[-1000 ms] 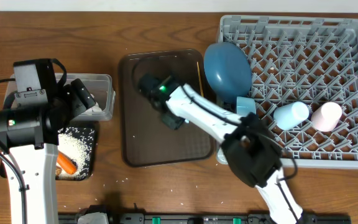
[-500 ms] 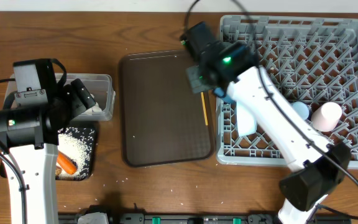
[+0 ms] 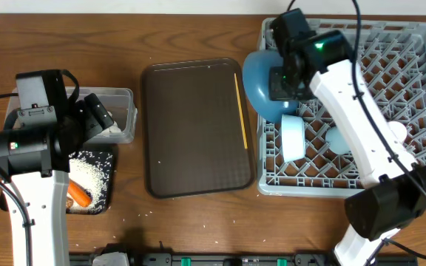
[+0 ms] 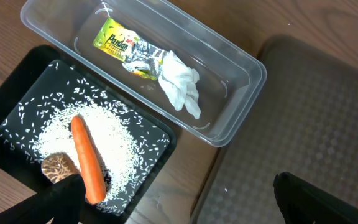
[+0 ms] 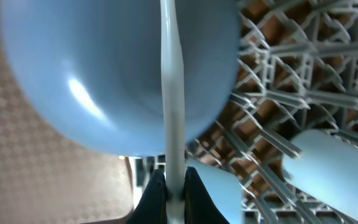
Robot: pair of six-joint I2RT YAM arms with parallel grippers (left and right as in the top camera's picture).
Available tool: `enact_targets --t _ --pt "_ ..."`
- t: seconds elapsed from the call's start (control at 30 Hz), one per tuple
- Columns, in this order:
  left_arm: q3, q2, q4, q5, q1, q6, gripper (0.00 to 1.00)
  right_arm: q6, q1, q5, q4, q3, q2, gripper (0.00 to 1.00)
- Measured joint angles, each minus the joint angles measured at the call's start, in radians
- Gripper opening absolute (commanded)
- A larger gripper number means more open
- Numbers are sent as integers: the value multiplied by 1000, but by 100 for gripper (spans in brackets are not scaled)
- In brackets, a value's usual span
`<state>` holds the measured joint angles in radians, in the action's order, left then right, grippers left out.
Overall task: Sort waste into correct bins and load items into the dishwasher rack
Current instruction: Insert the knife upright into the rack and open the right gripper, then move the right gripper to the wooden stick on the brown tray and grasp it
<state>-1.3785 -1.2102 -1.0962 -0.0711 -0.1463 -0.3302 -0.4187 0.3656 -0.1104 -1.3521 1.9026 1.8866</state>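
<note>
Wooden bench (image 3: 198, 29) carries everything you see.

1. Right claw (image 5: 171, 190): the jaws are together, clamped on the knife (image 5: 171, 93). The knife runs straight out from the fingertips. Behind it lies the plate (image 3: 259, 85), at the left edge of the rack (image 3: 390, 44).
2. Just beside the plate, nearer you, the bowl (image 3: 293, 138) sits in the rack. A light-blue cup (image 5: 334, 168) lies on the pegs to the right.
3. Left of the rack, the brown tray (image 3: 194, 129) holds the chopstick (image 3: 240, 111) along its right side.
4. Left claw (image 4: 179, 186): the jaws stand wide apart and hold nothing.
5. Below it, the tub (image 4: 229, 118) contains the wrapper (image 4: 120, 46) and the tissue (image 4: 179, 87), touching each other.
6. The black tray (image 4: 17, 106) adjoins the tub. It holds the rice (image 4: 55, 134), with the carrot (image 4: 86, 158) lying on it and the brown lump (image 4: 58, 167) against the carrot.
</note>
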Motion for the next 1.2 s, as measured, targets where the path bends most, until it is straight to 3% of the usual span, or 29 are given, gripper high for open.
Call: enact_targets --t 0.27,0.47,0.53,0.73,1.0,1.2 --pt "0 0 0 0 0 0 98 18 -159 -3 10 -74 0 1" --pt "0 0 0 0 0 0 98 77 -178 -6 102 -208 0 1" --pt "0 0 0 0 0 0 98 95 -178 -11 131 -253 0 22" --pt "0 0 -1 0 0 0 98 99 -176 -66 149 -266 2 41" --pt "0 0 0 0 0 0 98 180 -111 34 172 -72 -54 13" --pt "0 0 0 0 0 0 98 191 128 66 226 -51 -107 3"
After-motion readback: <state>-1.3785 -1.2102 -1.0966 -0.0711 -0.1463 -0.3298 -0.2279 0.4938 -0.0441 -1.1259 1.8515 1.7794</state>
